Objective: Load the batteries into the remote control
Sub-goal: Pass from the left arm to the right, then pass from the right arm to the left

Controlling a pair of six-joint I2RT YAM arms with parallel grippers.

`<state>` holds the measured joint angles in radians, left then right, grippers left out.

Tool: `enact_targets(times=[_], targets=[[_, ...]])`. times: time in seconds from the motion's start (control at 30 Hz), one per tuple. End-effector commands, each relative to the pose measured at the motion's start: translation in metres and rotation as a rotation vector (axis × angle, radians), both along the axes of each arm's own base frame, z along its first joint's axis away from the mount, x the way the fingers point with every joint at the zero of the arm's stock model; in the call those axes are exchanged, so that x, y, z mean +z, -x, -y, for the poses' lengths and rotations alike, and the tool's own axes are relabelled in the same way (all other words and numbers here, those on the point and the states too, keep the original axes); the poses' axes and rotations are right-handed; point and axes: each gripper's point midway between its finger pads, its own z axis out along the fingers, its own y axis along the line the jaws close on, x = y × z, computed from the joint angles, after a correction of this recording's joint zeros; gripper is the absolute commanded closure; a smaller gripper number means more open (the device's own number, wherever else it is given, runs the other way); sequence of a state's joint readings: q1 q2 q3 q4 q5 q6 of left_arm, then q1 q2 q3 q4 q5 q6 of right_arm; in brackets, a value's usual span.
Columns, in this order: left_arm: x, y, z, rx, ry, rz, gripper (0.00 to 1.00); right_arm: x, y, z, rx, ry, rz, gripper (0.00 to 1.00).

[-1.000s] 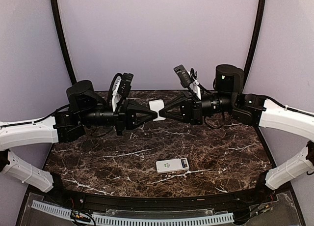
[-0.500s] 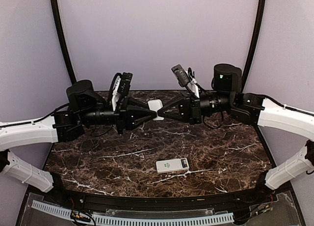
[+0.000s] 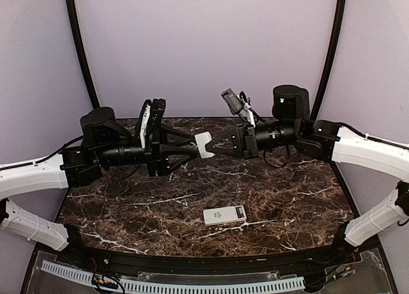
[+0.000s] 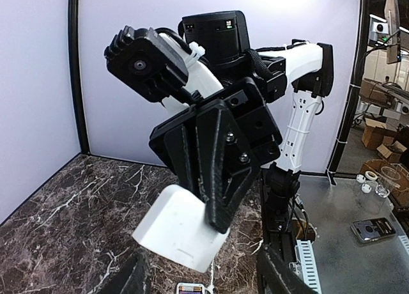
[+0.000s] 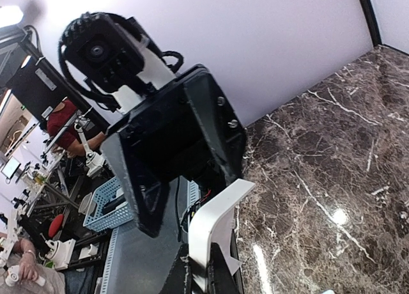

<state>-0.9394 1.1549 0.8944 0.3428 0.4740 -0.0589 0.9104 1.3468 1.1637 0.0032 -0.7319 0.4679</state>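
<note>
The remote control (image 3: 225,215) lies flat on the marble near the front centre. In the left wrist view its end (image 4: 192,287) peeks in at the bottom edge, with a battery showing in its open compartment. High above the table a small white cover (image 3: 204,144) hangs between the two arms. My right gripper (image 3: 213,146) is shut on one edge of it, and the right wrist view shows the cover (image 5: 217,227) pinched between the fingertips (image 5: 192,282). My left gripper (image 3: 189,145) faces it from the left, open. Its fingers (image 4: 137,278) stand apart on either side of the cover (image 4: 179,227), clear of it.
Dark marble tabletop (image 3: 128,204) with a black curved rim and a white slotted rail (image 3: 192,285) along the near edge. Pale purple walls close in the back and sides. Beyond the table, a bench (image 4: 358,211) holds small items.
My left gripper has let go of the white cover, opened its jaws and drawn back a little to the left. The right gripper keeps hold of the cover.
</note>
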Motion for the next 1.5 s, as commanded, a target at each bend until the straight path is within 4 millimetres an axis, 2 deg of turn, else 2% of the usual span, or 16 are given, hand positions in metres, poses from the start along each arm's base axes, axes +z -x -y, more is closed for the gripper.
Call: enact_targets(times=[0.0,0.13,0.2,0.33,0.43,0.5,0.63,0.83,0.93,1.2,1.33,1.47], targets=[[-0.002,-0.004,-0.012,0.057,-0.015,0.045,0.40,-0.010,-0.017,0.006,-0.083,0.052,-0.073,1.00],[-0.018,-0.016,-0.018,0.129,-0.094,0.103,0.32,-0.029,-0.029,0.016,-0.157,0.128,-0.152,1.00],[-0.035,-0.021,-0.019,0.152,-0.159,0.126,0.30,-0.047,-0.035,0.024,-0.200,0.175,-0.220,1.00],[-0.086,-0.036,-0.018,0.187,-0.342,0.115,0.26,-0.095,-0.046,0.044,-0.281,0.262,-0.384,1.00],[-0.128,-0.036,-0.014,0.149,-0.457,0.075,0.24,-0.130,-0.047,0.056,-0.314,0.301,-0.500,1.00],[-0.147,-0.035,-0.012,0.130,-0.495,0.051,0.24,-0.152,-0.047,0.064,-0.328,0.311,-0.565,1.00],[-0.169,-0.035,-0.009,0.115,-0.527,0.027,0.23,-0.197,-0.048,0.086,-0.369,0.352,-0.676,1.00],[-0.185,-0.038,-0.008,0.117,-0.571,0.011,0.22,-0.246,-0.058,0.127,-0.462,0.385,-0.782,1.00],[-0.187,-0.038,-0.008,0.113,-0.575,0.006,0.22,-0.261,-0.064,0.137,-0.470,0.359,-0.819,1.00],[-0.191,-0.037,-0.011,0.116,-0.591,0.008,0.22,-0.280,-0.079,0.139,-0.456,0.346,-0.856,1.00],[-0.190,-0.037,-0.012,0.120,-0.590,0.020,0.22,-0.290,-0.081,0.148,-0.490,0.354,-0.884,1.00],[-0.189,-0.037,-0.013,0.121,-0.588,0.029,0.21,-0.301,-0.081,0.160,-0.554,0.389,-0.907,0.92]])
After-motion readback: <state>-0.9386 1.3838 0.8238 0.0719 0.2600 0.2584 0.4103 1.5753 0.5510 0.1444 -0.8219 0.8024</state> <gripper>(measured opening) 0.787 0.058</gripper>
